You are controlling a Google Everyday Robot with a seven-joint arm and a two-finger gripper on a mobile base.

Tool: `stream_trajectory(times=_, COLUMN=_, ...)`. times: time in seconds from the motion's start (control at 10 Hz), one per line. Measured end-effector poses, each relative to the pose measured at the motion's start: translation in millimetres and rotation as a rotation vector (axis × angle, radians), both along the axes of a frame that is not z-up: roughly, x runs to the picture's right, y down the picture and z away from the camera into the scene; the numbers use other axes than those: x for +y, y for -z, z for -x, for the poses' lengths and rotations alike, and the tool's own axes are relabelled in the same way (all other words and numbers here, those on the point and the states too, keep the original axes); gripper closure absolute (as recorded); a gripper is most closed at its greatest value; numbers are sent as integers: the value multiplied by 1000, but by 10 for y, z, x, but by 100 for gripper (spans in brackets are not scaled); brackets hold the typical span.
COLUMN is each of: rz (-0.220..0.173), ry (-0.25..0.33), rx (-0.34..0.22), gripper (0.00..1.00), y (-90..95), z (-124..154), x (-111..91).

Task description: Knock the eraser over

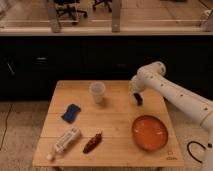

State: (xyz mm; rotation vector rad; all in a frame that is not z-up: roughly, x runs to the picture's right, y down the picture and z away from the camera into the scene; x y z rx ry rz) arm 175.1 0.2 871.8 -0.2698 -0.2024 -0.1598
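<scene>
My white arm reaches in from the right over the back right part of the wooden table. The gripper hangs down at the arm's end, just above the tabletop, to the right of the clear plastic cup. A slim dark shape shows right at the gripper's tip. I cannot tell whether it is the black eraser or part of the gripper itself. No other black block shows on the table.
A flat blue pad lies at the left. A white tube and a dark red-brown item lie near the front edge. An orange plate sits at the front right, below the gripper. Dark cabinets stand behind the table.
</scene>
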Motion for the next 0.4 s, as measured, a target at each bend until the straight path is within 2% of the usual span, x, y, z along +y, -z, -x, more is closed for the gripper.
stream_trajectory(times=0.4, rz=-4, ry=7, rx=-4, gripper=100, y=-27, z=34, x=8)
